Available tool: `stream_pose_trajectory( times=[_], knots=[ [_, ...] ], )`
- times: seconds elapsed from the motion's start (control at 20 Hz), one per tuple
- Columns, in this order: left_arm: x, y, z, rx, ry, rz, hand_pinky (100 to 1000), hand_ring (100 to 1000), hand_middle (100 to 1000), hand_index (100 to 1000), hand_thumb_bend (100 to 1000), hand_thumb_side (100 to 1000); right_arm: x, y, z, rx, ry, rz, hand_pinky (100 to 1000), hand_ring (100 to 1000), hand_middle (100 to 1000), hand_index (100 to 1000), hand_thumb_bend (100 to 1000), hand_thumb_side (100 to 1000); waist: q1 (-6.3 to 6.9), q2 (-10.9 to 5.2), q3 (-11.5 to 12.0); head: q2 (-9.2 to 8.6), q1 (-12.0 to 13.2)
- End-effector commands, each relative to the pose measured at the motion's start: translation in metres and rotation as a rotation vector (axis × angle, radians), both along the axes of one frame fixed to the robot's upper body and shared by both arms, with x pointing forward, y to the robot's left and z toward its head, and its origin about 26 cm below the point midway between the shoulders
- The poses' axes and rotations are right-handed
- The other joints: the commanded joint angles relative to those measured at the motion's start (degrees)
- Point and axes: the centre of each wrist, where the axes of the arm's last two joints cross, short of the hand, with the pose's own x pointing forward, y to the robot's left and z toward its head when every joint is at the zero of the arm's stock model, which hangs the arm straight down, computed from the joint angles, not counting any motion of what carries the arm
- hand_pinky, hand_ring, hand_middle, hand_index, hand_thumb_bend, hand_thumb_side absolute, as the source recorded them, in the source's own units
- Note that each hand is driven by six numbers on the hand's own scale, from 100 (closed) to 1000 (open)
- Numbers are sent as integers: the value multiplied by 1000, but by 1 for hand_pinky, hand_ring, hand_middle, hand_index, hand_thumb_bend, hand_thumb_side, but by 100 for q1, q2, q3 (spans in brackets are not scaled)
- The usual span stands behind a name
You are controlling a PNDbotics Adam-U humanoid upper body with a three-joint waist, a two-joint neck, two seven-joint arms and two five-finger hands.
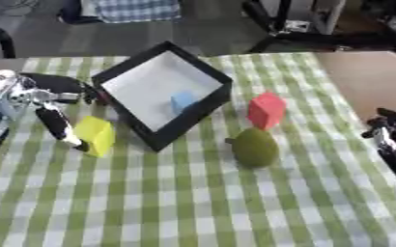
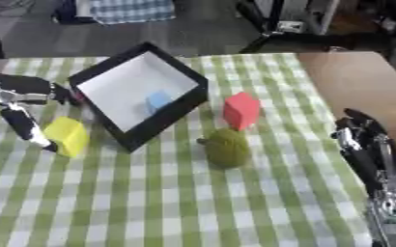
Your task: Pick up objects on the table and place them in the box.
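Left robot hand reaches in, fingers spread, one touching the yellow block beside the box, lining up a grasp; right robot hand idles open at the surface edge.

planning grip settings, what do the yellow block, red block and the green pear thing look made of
Yellow block and red block: flat faces, even matte colour, probably painted wood or foam; can't tell which. Green pear-shaped thing: dull, rounded, with a stem nub, likely plastic or foam toy fruit.
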Motion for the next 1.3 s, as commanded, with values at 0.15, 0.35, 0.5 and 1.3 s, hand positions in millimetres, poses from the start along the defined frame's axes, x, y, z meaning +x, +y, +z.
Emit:
stream_pose_trajectory(
  times=[0.15, 0.35, 0.5, 1.3],
  knots=[
    [4, 11, -1, 197, 203, -202, 785, 713, 694, 829, 484, 367, 3, -5, 8, -25, -18, 4, 829, 573, 618, 807, 100, 522, 10, -154, 7, -11, -22],
    [5, 13, -2, 110, 188, -187, 727, 566, 519, 700, 359, 322, 3, -5, 8, -24, -19, 4, 829, 573, 618, 807, 100, 522, -1, -160, 15, -11, -27],
    [4, 11, 16, 11, 123, -192, 710, 517, 465, 649, 297, 290, 3, -5, 8, -25, -18, 3, 829, 573, 618, 807, 100, 521, -3, -167, 19, -11, -34],
    [32, -83, 73, -155, -252, 17, 726, 580, 537, 725, 302, 318, 3, -1, 3, -12, -3, 20, 830, 573, 618, 807, 100, 526, -58, -206, -112, -11, 71]
  ],
)
